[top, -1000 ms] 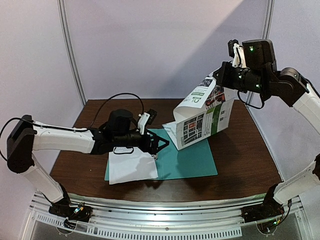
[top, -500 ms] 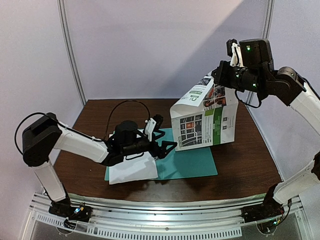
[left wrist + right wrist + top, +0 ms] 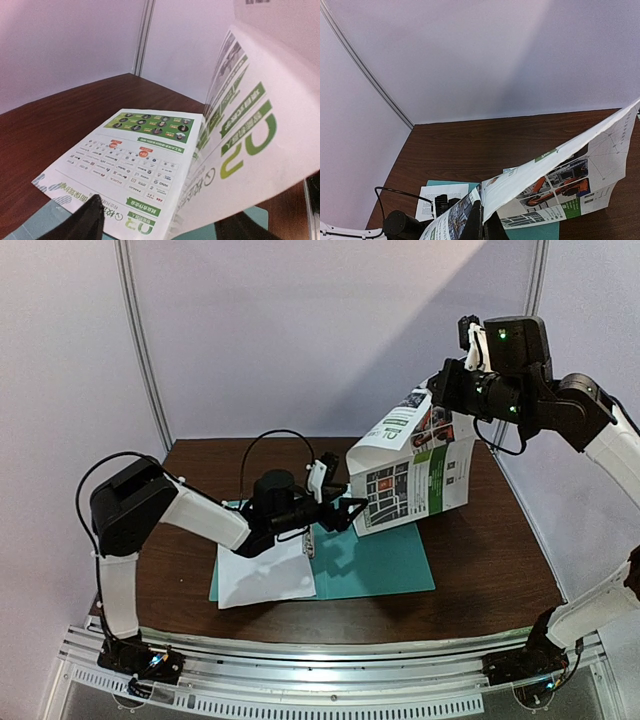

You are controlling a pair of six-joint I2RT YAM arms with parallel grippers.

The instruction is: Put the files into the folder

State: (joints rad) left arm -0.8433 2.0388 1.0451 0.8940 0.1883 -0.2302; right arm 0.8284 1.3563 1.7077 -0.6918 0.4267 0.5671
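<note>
White paper with black text, the text sheet [image 3: 265,578], lies flat nearest the arm bases, below and behind the left claw [image 3: 347,512]. It rests on the near-left part of the teal folder [image 3: 385,562], which lies flat on the brown tabletop [image 3: 495,540] under that claw.

The left claw is spread and points at the lower left edge of the colourful sheet [image 3: 410,485]. Its wrist view shows what the overhead view cannot. Two dark fingers [image 3: 82,222] stand far apart at the bottom, with the sheet's curl dipping between them. Whether they touch the paper cannot be told.

That view also brings the print close: green banners, grids of tiny logos, and large green letters resembling "NU" beside Chinese characters too small to read.

Higher and farther off, the right claw [image 3: 438,403] is pressed together, pinching the colourful sheet's top edge. The paper hangs from it in a bend, down toward the folder's far edge. The right wrist view shows its fingers [image 3: 476,222] closed on the paper, with the text sheet and folder far below.

Bare tabletop shows right of the folder, beneath the right claw, and beyond the sheet up to the pale wall [image 3: 330,330].
</note>
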